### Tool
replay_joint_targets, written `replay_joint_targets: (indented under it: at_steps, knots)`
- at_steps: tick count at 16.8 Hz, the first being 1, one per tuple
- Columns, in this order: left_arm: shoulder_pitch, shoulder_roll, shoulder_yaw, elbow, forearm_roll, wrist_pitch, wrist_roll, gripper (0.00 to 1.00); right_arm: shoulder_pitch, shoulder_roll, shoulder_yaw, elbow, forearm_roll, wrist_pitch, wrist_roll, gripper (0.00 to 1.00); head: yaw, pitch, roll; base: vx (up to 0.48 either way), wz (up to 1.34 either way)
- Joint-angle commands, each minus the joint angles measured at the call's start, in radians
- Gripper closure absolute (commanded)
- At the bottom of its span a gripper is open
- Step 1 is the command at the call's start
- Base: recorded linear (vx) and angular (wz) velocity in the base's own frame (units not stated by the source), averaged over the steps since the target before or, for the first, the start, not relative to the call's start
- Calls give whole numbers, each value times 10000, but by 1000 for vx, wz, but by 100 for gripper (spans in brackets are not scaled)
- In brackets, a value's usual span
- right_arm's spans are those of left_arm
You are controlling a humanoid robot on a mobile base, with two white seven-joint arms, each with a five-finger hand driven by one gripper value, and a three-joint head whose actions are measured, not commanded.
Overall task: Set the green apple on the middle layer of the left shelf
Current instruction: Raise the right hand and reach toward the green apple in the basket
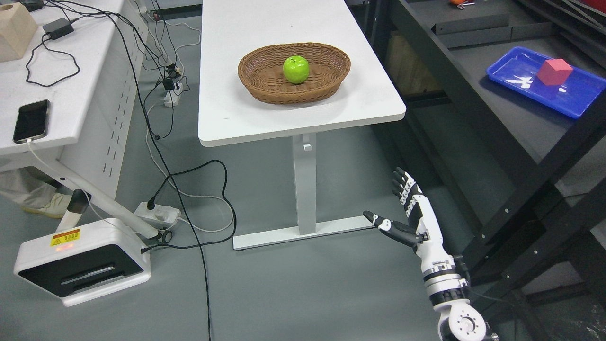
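Nothing of the task is done yet: green apple (296, 69) sits in the wicker basket (265, 80) near the surface's (227, 113) front edge, while the right hand (402, 213) hangs low, fingers spread, empty.

Bottom of the green apple (296, 69) visible above the near wall of the basket (293, 92). Far end of the white table (246, 118) cut off by the top edge. Right arm cut off at the bottom edge, below the right hand (411, 213). Blue tray (516, 71) hidden at its right end by a dark shelf post (575, 142). Orange thing (458, 2) at the top edge cut off, too small to name. Shoe (49, 204) half hidden under the left desk (61, 109). Wooden block (14, 31) cut by the left edge.
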Motion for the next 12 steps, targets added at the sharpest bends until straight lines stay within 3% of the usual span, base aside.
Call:
replay_joint_targets:
  at_steps: [1, 7, 8, 10, 12]
  knots:
    - [-123, 175, 0, 3, 0, 0, 8, 0, 0, -174, -215, 0, -15, 1, 27, 0, 0, 0, 0, 20, 5]
    - [-123, 175, 0, 4, 0, 0, 8, 0, -275, -174, -78, 0, 45, -426, 149, 0, 0, 1, 0, 30, -6]
    - [-123, 175, 0, 4, 0, 0, 8, 0, -549, -561, 196, 0, 304, -823, 377, 0, 0, 1, 0, 41, 19]
    - [-123, 175, 0, 4, 0, 0, 8, 0, -1482, -2094, 1115, 0, 1785, -1453, 960, 0, 0, 1, 0, 63, 11]
    - [-123, 175, 0, 4, 0, 0, 8, 0, -2633, -3216, 1776, 0, 2775, -1471, 1055, 0, 0, 1, 0, 158, 0]
